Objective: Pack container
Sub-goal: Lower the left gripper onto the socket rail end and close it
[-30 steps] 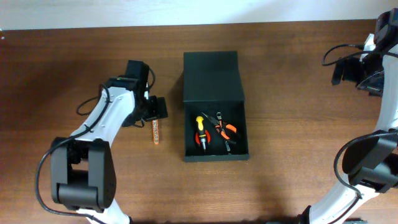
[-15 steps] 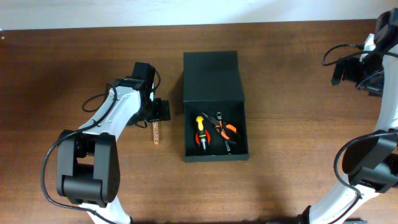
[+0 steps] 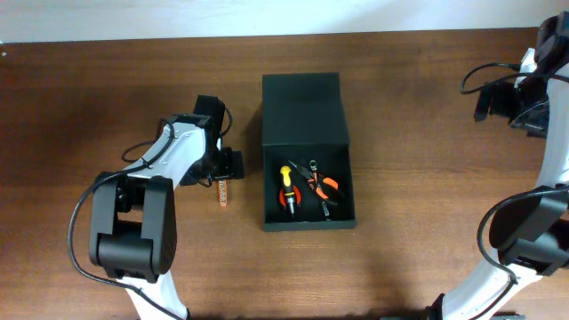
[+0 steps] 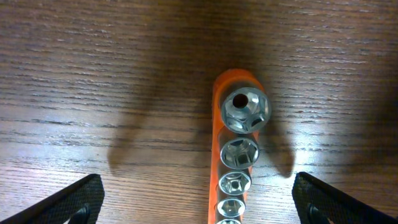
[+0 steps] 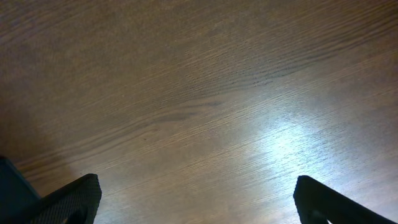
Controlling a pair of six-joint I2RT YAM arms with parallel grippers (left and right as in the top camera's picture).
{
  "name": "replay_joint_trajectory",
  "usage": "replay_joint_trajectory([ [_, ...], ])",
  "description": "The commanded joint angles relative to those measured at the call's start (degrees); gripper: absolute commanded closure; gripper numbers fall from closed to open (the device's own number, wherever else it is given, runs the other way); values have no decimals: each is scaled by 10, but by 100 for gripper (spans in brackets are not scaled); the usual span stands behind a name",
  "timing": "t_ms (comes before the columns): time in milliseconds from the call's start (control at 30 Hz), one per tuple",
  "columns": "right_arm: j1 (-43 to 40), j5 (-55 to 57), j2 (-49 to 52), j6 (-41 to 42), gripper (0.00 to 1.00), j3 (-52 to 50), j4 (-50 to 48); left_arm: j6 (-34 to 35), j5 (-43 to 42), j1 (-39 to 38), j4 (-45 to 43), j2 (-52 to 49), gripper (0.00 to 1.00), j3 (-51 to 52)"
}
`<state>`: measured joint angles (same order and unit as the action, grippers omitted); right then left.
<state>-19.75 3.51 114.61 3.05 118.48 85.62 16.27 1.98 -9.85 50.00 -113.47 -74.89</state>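
The black container (image 3: 307, 151) stands open at the table's middle, its lid flap folded back. Inside lie a yellow-and-black screwdriver (image 3: 287, 188) and orange-handled pliers (image 3: 322, 188). An orange socket rail with several chrome sockets (image 3: 223, 190) lies on the table left of the container. In the left wrist view the rail (image 4: 238, 168) runs between my open left gripper's (image 4: 198, 205) fingers, untouched. In the overhead view that gripper (image 3: 226, 165) hovers over the rail's far end. My right gripper (image 5: 198, 202) is open and empty above bare wood at the far right (image 3: 511, 107).
The brown wooden table (image 3: 427, 231) spreads around the container. A pale wall strip runs along the far edge (image 3: 267, 18). A dark corner of the container (image 5: 11, 180) shows at the lower left of the right wrist view.
My left gripper has moved down, ending over the far end of the socket rail. The right arm and the container have not moved.
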Motion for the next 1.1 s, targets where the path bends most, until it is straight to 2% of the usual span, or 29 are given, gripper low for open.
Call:
replay_joint_trajectory([
  [0, -2, -3, -4, 4, 1, -2, 0, 19, 8, -3, -1, -3, 1, 2],
  [400, -2, -3, -4, 4, 1, -2, 0, 50, 9, -31, -17, -3, 1, 2],
  [633, -2, -3, -4, 4, 1, -2, 0, 51, 35, -41, -14, -3, 1, 2],
  [1067, -2, -3, -4, 4, 1, -2, 0, 51, 23, -41, -18, -23, 1, 2],
])
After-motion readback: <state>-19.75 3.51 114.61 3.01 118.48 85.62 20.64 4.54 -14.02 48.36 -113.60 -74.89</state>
